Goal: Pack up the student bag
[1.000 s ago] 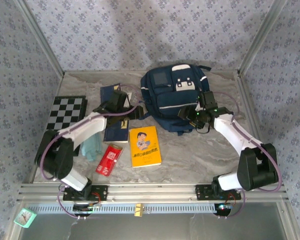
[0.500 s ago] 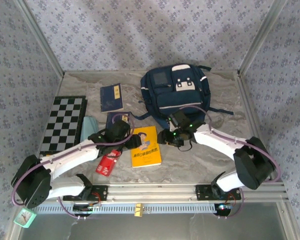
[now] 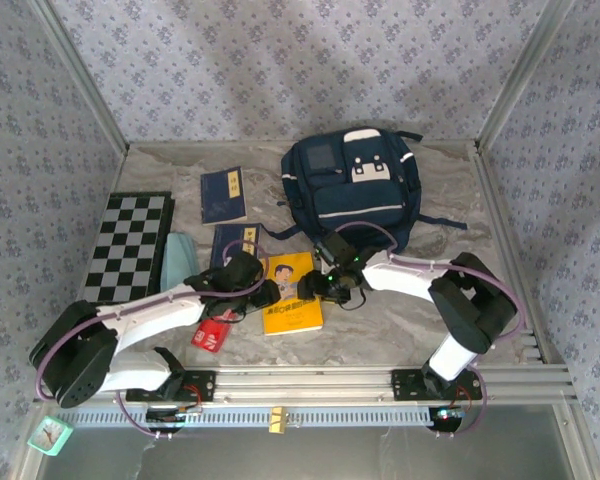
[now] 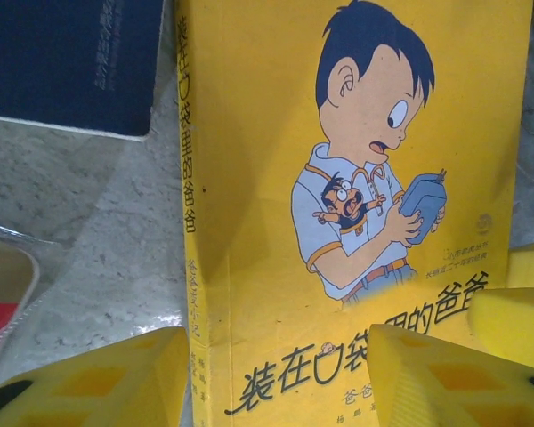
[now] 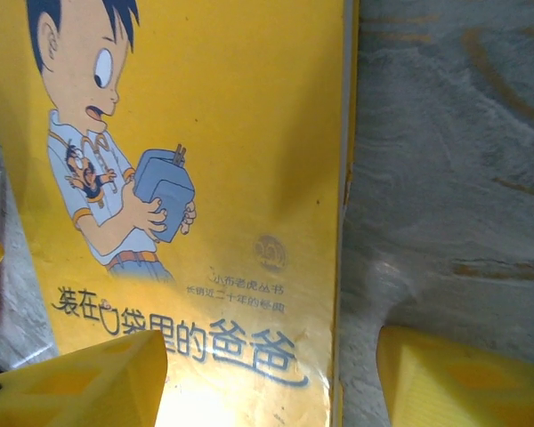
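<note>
Grey marbled tabletop, shut in on 3 sides by walls in blue floral wallpaper, aluminium posts at the far corners, slotted aluminium rail along the near edge. At far centre the student bag lies flat, front pockets and white patch up, well apart from the left gripper but close to the right one. Just near of it a yellow book lies cover up, cartoon boy showing. The left gripper is at the book's left side, jaws apart: 1 finger over bare marble off the spine, the other over the cover. The right gripper is at the book's right side, jaws apart too: 1 finger over the cover, the other over marble past the edge. Cannot tell whether any pad touches the book. 1 navy booklet lies left of the bag, a 2nd navy booklet just beside the book's far-left corner. Checkerboard at the left edge, pale teal item next to it, red packet near the left arm. Small teal clock sits below the rail, bottom left.
</note>
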